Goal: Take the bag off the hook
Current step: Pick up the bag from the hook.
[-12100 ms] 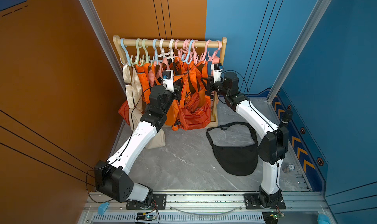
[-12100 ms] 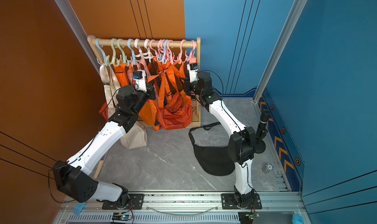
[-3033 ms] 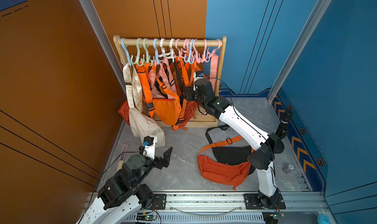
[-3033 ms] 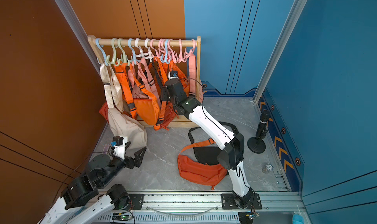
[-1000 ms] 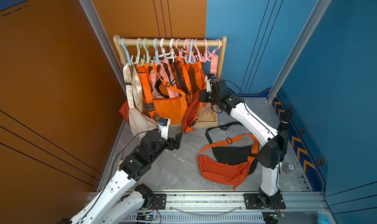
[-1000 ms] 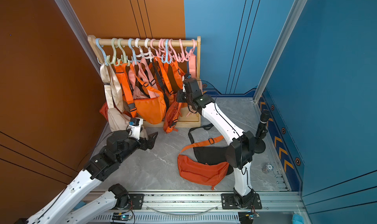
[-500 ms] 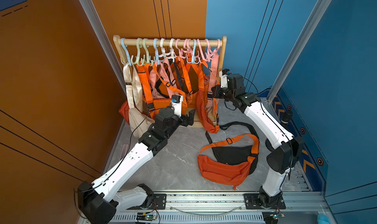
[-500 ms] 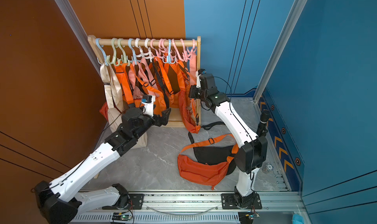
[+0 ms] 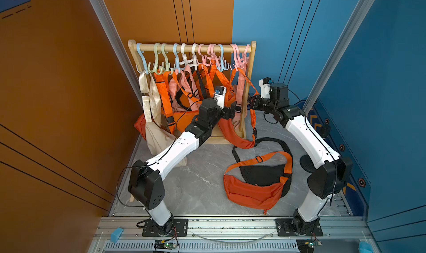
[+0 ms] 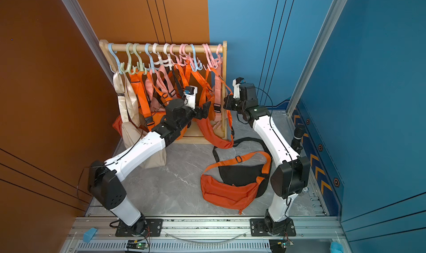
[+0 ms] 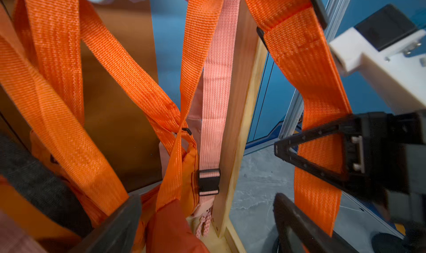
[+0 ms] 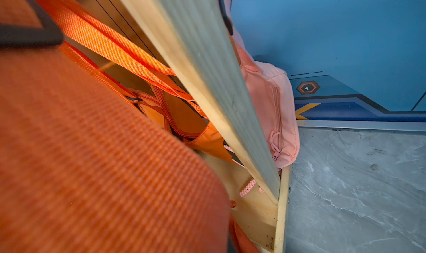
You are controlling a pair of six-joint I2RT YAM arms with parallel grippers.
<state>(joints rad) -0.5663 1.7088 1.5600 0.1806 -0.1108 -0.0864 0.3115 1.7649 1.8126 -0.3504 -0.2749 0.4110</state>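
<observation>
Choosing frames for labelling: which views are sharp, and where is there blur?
Both top views: evenly lit and sharp, wooden rack crisp. Left wrist view: pink strap weave sharp mid-frame, left gripper's fingers soft at the edge. Right wrist view: orange strap near the lens fills much of the frame, blurred; rack post smeared; pink bag clearer.

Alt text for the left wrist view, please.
The right gripper is clamped on an orange strap beside the rack's wooden post. More orange straps and a pink strap hang ahead, between the open fingers of the left gripper.
</observation>
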